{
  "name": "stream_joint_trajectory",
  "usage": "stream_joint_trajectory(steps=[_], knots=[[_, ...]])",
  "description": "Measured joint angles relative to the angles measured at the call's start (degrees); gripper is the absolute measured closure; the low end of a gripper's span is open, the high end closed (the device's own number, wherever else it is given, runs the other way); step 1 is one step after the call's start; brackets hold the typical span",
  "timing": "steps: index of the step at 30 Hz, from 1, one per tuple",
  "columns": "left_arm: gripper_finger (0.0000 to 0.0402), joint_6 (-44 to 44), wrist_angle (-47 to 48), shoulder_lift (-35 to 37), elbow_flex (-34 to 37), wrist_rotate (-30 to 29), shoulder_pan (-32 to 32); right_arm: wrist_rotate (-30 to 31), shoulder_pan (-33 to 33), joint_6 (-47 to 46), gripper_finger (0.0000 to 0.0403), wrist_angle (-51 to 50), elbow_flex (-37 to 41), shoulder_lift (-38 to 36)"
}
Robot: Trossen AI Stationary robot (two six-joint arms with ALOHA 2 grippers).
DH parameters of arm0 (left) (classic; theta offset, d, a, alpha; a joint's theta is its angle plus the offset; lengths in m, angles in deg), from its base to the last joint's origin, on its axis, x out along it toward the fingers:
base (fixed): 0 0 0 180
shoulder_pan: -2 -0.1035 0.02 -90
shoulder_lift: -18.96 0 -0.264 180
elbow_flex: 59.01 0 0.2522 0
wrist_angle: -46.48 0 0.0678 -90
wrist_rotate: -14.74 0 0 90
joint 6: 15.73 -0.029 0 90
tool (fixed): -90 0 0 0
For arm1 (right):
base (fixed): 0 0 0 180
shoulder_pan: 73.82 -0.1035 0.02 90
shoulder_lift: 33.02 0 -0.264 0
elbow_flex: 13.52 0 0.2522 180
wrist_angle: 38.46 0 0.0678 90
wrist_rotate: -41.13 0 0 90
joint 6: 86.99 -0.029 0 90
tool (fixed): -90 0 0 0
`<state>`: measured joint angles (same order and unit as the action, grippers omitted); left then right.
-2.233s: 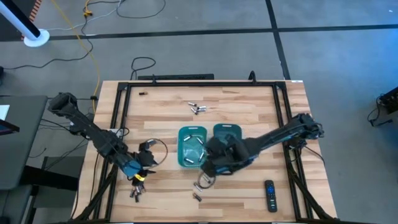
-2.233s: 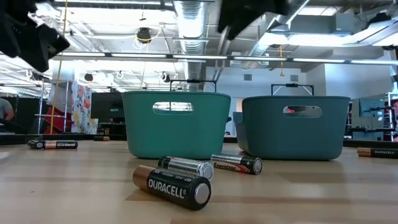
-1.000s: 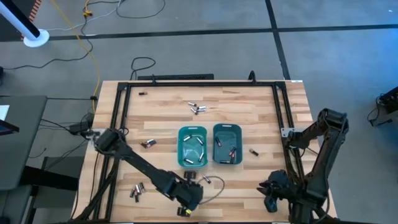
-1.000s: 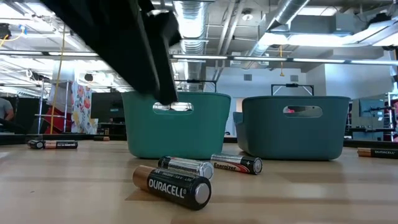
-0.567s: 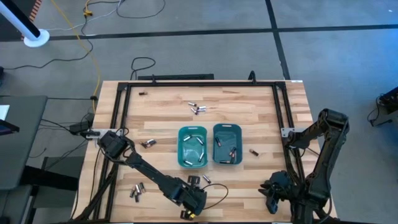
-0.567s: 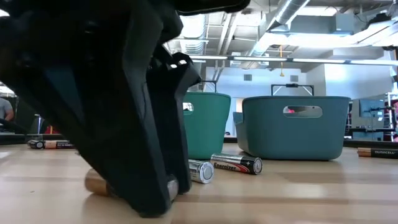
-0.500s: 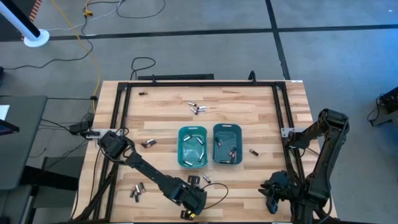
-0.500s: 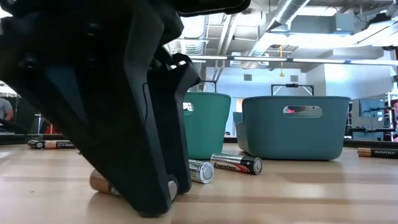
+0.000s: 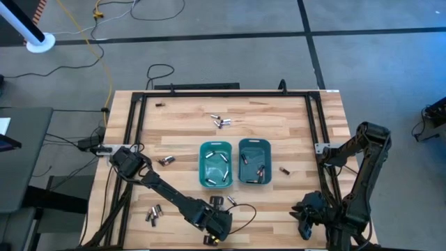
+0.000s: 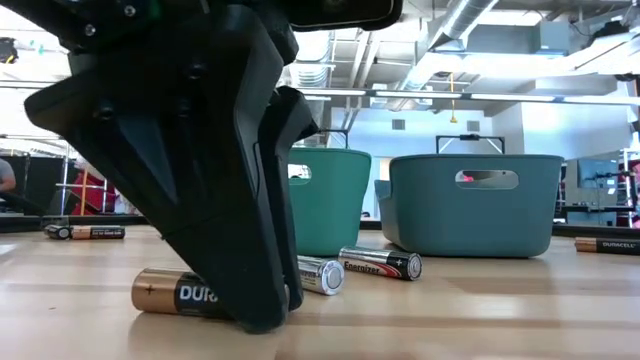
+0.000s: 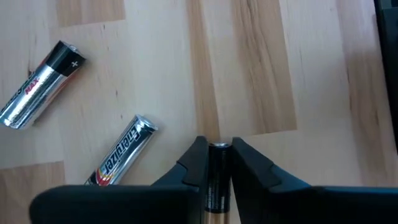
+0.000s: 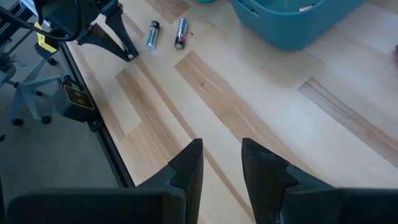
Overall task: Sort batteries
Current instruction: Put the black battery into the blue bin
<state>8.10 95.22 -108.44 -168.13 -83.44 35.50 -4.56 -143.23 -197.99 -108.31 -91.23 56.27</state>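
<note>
Left wrist view: the left gripper point(image 11: 217, 163) is down at the table near its front edge, its two fingers point(image 11: 194, 165) set close on either side of a dark, copper-ended battery point(image 11: 218, 177) that lies flat on the wood; they look clamped onto it, though contact on both sides is a judgement. Step in hand: the grasp of one cell before sorting. Two silvery batteries point(image 11: 121, 151) lie loose just beside it. The next move calls for a clean lift, then a carry toward the back to the teal bins point(image 9: 215, 164) and a release in the bin already holding like cells. In the high view the left arm stretches long and low across the table toward the front edge. The right gripper point(image 12: 221, 163) waits at the front right corner, fingers parted, holding nothing.
</note>
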Motion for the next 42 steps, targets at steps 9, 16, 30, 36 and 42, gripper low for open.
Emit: stream_joint_trajectory(steps=[9,16,30,36,42], knots=[[0.0361,1.28,10.74,-0.11,-12.06,0.66,-1.1,-0.02,0.0,0.0,0.0276,0.39,0.0,0.0],[0.0361,2.59,16.4,-0.11,-22.92,0.14,-4.92,-0.04,0.23,0.0,0.0276,1.36,0.0,0.0],[0.0361,-12.13,16.68,-0.17,-27.71,-0.27,-21.49,-0.36,2.26,-0.02,0.0276,1.74,0.0,0.0],[0.0361,-16.96,15.04,-0.17,-26.89,1.19,-28.94,-0.54,3.72,-0.01,0.0276,1.72,0.0,0.0],[0.0361,-18.25,6.53,-0.3,-20.61,6.62,-33.38,-0.59,5.93,-0.01,0.0276,0.81,0.0,0.0]])
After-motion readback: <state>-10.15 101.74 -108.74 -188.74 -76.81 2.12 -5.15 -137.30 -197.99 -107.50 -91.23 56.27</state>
